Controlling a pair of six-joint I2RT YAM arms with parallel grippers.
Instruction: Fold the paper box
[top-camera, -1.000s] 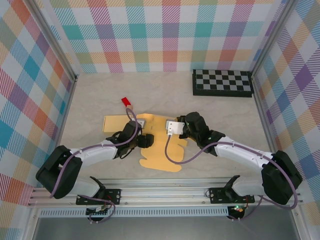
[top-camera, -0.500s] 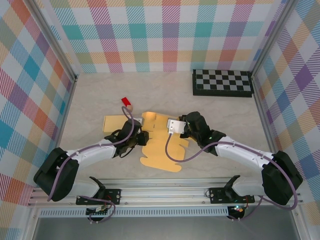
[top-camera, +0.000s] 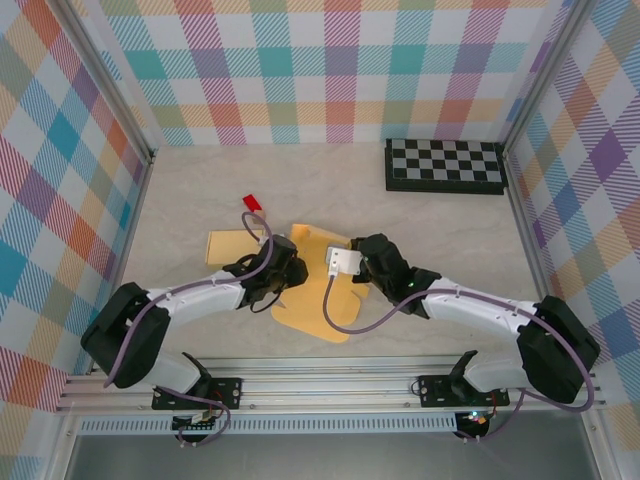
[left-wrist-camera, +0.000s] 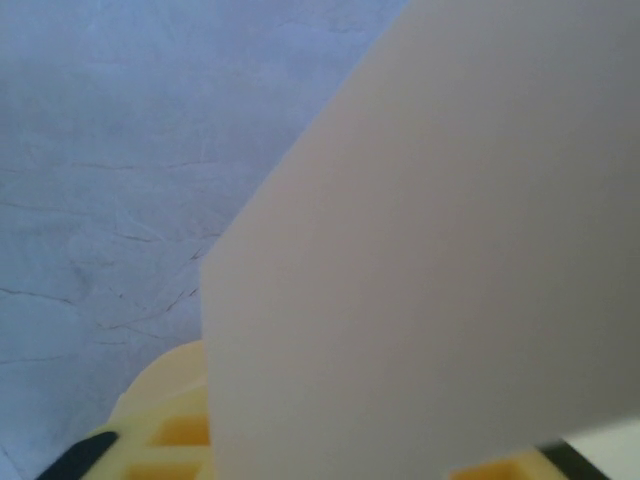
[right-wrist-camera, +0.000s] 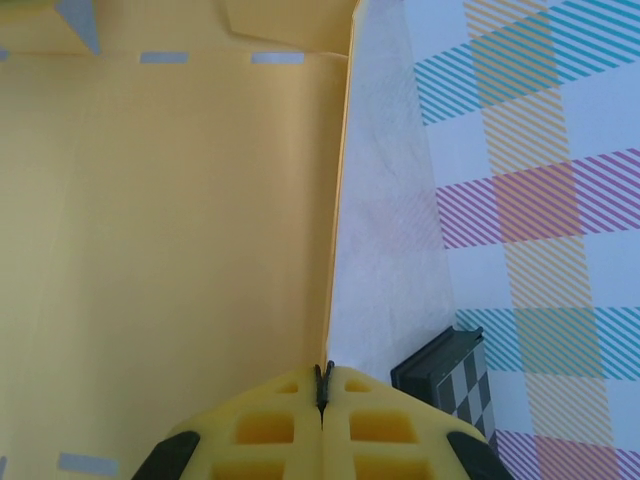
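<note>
— So, where was the box (top-camera: 318, 300)?

— In the middle of the table (top-camera: 430, 230), between the 2 arms, not yet folded up. The right gripper (right-wrist-camera: 323, 385) was clamped tight on 1 thin edge of it, with the panel running away from its tips.

— And the left gripper (top-camera: 284, 271)?

— A pale flap (left-wrist-camera: 430, 250) stood right against its camera, between the fingers (left-wrist-camera: 160, 425). I couldn't tell if they were pinching it or just sitting beside it.

— What worried you?

— 2 things. If the left had no real hold, the flap would likely spring back flat on any pull from the right. If both held and pulled apart, the paper could tear, or crease off its score lines.

— Anything else?

— The 2 arms sat close together over the sheet, so a careless swing could knock them.
</note>
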